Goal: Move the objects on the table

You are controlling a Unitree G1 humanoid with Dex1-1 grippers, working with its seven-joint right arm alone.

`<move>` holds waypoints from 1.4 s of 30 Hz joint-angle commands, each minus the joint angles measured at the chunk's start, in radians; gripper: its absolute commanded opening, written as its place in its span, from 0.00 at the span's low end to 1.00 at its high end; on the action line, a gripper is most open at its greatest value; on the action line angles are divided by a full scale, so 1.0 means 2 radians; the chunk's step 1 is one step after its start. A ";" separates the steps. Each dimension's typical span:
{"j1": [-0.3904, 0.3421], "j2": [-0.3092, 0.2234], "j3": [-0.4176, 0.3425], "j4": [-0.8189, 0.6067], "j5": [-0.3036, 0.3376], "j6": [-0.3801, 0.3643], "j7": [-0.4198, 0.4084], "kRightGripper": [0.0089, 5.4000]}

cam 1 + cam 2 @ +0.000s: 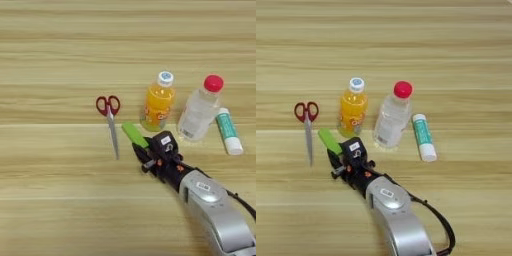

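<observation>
Worktop (50, 50): wide light-tan wood with horizontal grain stripes; it fills both views and carries five small objects in a loose row across the middle.
Scissors (110, 122): red loop handles toward the far side, grey blades closed and pointing toward the near edge; lying flat, leftmost of the row, apart from the other things.
Green block (134, 134): flat, light-green, rectangular; lies slanted between the scissors and the orange bottle, its near end at the tip of the tool.
Orange juice bottle (158, 102): upright, orange contents, white cap with a bluish top, printed label low on the body; just behind the green block.
Clear bottle (200, 112): colourless body, red cap, small label near its base; stands tilted in the picture just right of the orange bottle, close to it.
Glue stick (424, 136): teal tube with white ends, lying flat, right of the clear bottle and just beside it.
Arm: silver forearm entering from the lower right, black wrist housing with orange details, a black cable trailing along it.
Tool (141, 150): black fingers reach the near end of the green block and touch or cover it; whether they are spread or closed on the block cannot be told from either view.
</observation>
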 commanded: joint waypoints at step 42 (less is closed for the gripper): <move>-0.058 -0.032 -0.130 -0.265 0.072 0.042 -0.026 0.26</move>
